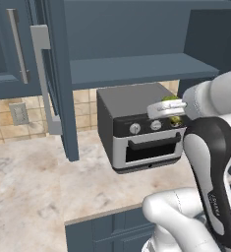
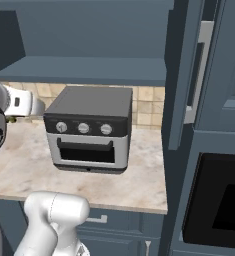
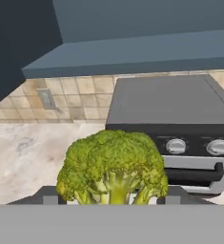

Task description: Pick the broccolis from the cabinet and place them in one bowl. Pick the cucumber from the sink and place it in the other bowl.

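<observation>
Gripper (image 3: pixel 108 198) with a broccoli floret (image 3: pixel 112 167) clamped between its two dark fingertips, jaws part-way closed on the stalk: you see the bumpy yellow-green crown rising just ahead of the tips in the hand view, stalk toward the hand, crown pointing away from it. In the left base view the same floret (image 1: pixel 172 104) shows as a small green patch at the hand, held in the air in front of the toaster oven (image 1: pixel 139 129), level with its top edge and knobs. The floret therefore lies directly in the gripper, not on any surface, and its long axis runs along the fingers.

Beyond the hand stands the toaster oven on the marble counter (image 1: pixel 33 182); above it runs the open shelf of the cabinet (image 1: pixel 136 69), with its door (image 1: pixel 53 78) swung out to the robot's left. Neither bowl is visible from here, so you cannot yet tell which way the drop point lies from the hand. Judged from this, your next move is a carry away from the cabinet; keep the crown clear of the oven top as you swing.
</observation>
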Robot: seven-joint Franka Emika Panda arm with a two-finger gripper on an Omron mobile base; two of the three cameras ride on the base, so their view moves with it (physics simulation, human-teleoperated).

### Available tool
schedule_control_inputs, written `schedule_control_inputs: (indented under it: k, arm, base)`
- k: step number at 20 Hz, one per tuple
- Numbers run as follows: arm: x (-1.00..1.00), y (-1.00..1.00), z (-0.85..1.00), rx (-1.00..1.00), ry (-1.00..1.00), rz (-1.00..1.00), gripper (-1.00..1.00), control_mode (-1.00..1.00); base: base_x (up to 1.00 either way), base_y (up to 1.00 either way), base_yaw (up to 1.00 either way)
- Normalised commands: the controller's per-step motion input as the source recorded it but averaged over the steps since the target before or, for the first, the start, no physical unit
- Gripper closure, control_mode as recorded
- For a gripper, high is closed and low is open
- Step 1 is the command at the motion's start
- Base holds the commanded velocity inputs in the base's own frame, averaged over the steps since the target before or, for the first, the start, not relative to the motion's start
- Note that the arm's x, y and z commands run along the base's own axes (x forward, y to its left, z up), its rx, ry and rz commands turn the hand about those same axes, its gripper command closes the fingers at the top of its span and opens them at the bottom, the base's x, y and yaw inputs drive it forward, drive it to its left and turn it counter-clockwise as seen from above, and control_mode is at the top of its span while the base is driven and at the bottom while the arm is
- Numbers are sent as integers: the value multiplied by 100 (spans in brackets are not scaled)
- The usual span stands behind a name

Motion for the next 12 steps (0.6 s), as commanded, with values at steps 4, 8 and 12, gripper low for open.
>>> schedule_control_inputs:
  k: [4,8,12]
  arm:
    - [-42,0,0,0,21,0,100,-100]
    - [-20,0,0,0,32,0,100,-100]
    - [-9,-5,-16,0,36,0,100,-100]
  base:
    - [0,0,0]
    - [0,0,0]
    - [0,0,0]
